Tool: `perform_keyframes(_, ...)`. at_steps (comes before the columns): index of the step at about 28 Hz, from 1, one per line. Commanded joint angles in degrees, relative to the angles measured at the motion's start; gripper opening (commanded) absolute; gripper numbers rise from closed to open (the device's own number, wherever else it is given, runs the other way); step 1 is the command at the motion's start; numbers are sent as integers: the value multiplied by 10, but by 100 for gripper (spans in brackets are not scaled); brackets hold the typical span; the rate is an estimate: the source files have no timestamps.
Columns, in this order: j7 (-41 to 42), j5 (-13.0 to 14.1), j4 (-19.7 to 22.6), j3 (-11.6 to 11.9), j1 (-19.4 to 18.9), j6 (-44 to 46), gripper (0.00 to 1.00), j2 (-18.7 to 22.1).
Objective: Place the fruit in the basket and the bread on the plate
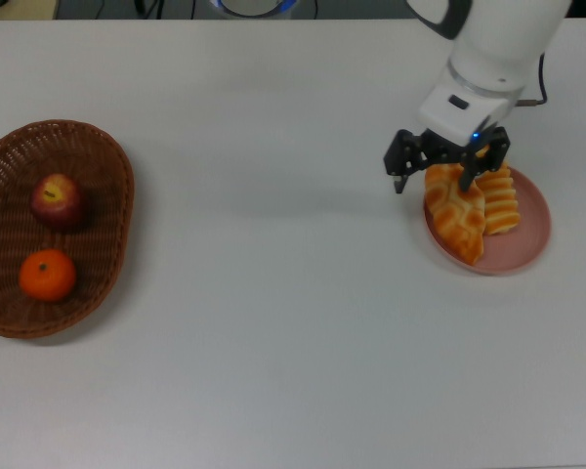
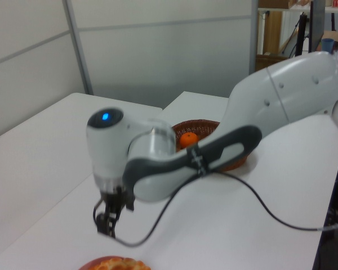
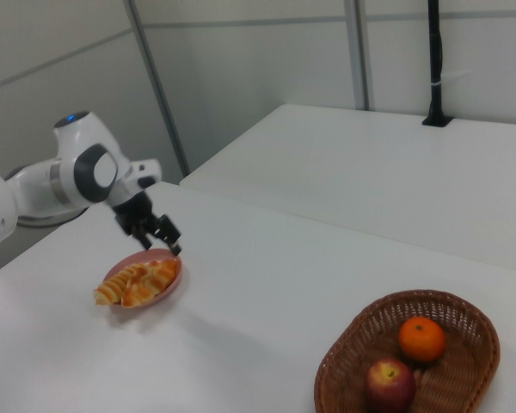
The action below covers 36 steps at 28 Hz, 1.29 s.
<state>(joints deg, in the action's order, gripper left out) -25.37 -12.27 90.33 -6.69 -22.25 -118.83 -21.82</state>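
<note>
A pink plate (image 1: 523,246) at the top view's right carries both bread pieces: a braided croissant (image 1: 456,214) and a ridged roll (image 1: 500,198) side by side. My gripper (image 1: 434,170) hangs open and empty just above the plate's left edge, over the croissant's upper end. In the right view the gripper (image 3: 159,232) stands above the plate (image 3: 133,261) and bread (image 3: 139,283). At the top view's left the wicker basket (image 1: 109,166) holds the dark red apple (image 1: 59,198) and the orange mandarin (image 1: 47,275). The left view shows the gripper (image 2: 105,220) above the bread (image 2: 121,262).
White tabletop stretches between basket and plate. In the left view my arm crosses in front of the basket (image 2: 200,122), where only the mandarin (image 2: 187,139) shows. The right view has the basket (image 3: 464,379) near the front, with the apple (image 3: 387,383) and mandarin (image 3: 422,337) inside.
</note>
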Motion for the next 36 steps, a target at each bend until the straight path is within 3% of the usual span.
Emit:
perform_keyframes(1,-7,8,6,1,41,42,100,46)
perform_keyframes(7,0,18,6,0,95,107,100,84)
perform_keyframes(14,49,66,8,1,156,197,100,137)
perform_keyframes(17,64,74,15,1,164,228,100,157)
perform_keyframes(20,69,75,49,1,166,234,100,183)
perform_keyframes(27,106,90,61,0,215,237,100,188)
perform_keyframes(33,158,155,57,0,273,232,100,191)
perform_keyframes(36,160,161,56,0,275,230,100,192)
